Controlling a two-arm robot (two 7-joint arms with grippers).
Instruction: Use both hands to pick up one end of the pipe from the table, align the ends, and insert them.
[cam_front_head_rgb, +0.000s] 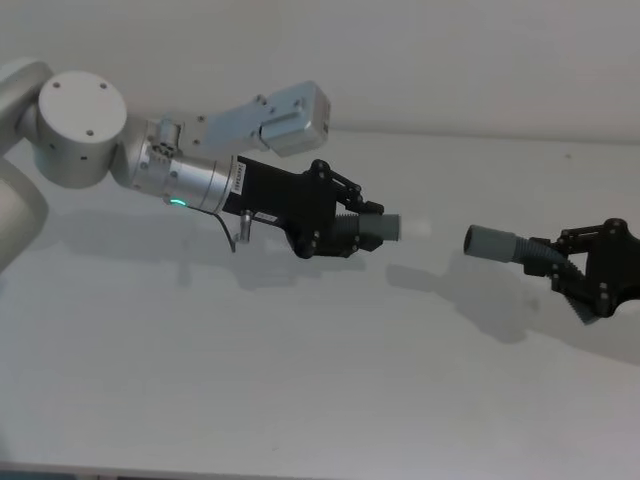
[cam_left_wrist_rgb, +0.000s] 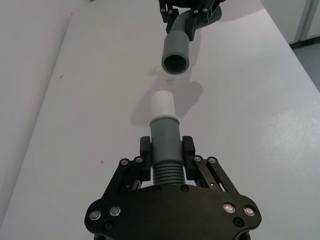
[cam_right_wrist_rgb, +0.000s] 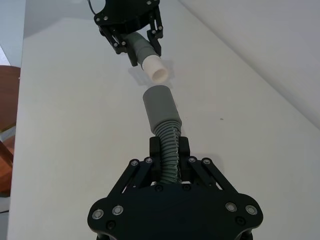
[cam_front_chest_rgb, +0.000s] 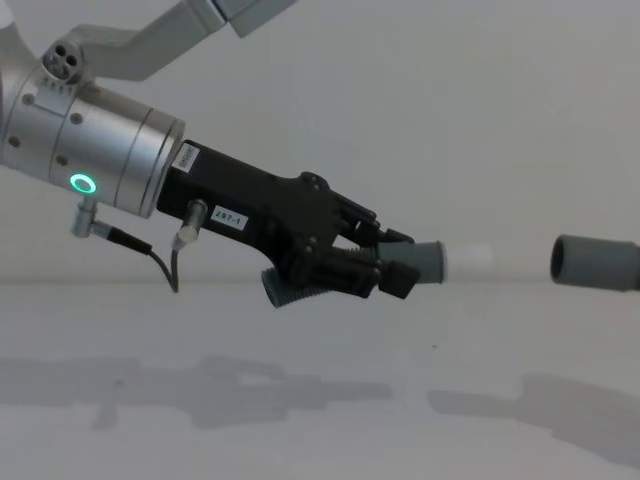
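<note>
Both pipe pieces hang in the air above the white table (cam_front_head_rgb: 300, 400). My left gripper (cam_front_head_rgb: 368, 227) is shut on the smooth grey cuff of one piece. The cuff's end and the white tip (cam_left_wrist_rgb: 163, 104) stick out past the fingers. My right gripper (cam_front_head_rgb: 562, 266) is shut on the ribbed part of the other piece (cam_right_wrist_rgb: 169, 145). Its smooth grey sleeve (cam_front_head_rgb: 490, 243) ends in an open round mouth (cam_left_wrist_rgb: 175, 63). The white tip (cam_front_head_rgb: 414, 228) and the mouth face each other, roughly in line, with a short gap between them.
Shadows of both arms lie on the table under the pipes. A pale wall (cam_front_head_rgb: 450, 60) rises behind the table's far edge. A brown round thing (cam_right_wrist_rgb: 7, 80) shows beyond the table's side in the right wrist view.
</note>
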